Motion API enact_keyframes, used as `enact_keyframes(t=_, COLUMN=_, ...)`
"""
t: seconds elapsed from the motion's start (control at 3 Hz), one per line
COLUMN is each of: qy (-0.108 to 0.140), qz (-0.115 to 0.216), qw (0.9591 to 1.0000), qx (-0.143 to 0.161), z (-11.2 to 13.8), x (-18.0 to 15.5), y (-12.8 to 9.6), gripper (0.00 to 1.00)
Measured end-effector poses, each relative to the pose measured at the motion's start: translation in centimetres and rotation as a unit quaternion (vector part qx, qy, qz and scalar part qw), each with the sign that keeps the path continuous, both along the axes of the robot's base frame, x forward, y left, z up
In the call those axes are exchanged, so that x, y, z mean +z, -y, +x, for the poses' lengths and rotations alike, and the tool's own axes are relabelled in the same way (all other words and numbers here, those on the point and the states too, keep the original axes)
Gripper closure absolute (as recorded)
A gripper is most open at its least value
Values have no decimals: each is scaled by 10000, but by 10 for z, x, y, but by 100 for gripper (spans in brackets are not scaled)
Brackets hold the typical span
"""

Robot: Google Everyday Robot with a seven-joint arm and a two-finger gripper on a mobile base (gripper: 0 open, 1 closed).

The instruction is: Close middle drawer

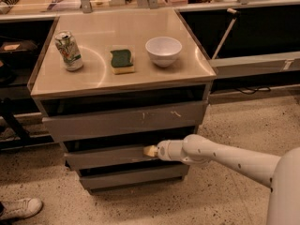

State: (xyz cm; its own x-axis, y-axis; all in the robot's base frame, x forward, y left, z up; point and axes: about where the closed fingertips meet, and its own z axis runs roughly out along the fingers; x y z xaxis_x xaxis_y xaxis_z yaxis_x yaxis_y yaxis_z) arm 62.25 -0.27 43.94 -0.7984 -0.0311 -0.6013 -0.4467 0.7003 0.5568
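Note:
The middle drawer [105, 156] is the plain grey front second from the top of the grey cabinet, sitting a little proud of the bottom drawer [131, 177]. Above it is the top drawer front [122, 121] with small white scratch marks. My gripper [150, 151] reaches in from the right on a white arm [225, 159], and its yellowish tip touches the right part of the middle drawer's front.
On the cabinet top [93, 74] stand a drink can [68, 50], a green and yellow sponge [122, 61] and a white bowl [163, 50]. A person's white shoe [18, 208] is on the speckled floor at lower left. Dark shelving runs behind and to both sides.

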Motion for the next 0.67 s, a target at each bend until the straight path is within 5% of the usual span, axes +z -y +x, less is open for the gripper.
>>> enact_keyframes(t=0.33, qy=-477, qz=-133, qw=9987, qx=118, z=-25, x=3, y=24, gripper=100)
enact_keyframes(t=0.67, qy=-700, qz=-155, qw=9969, qx=323, z=-40, x=3, y=29, gripper=90)
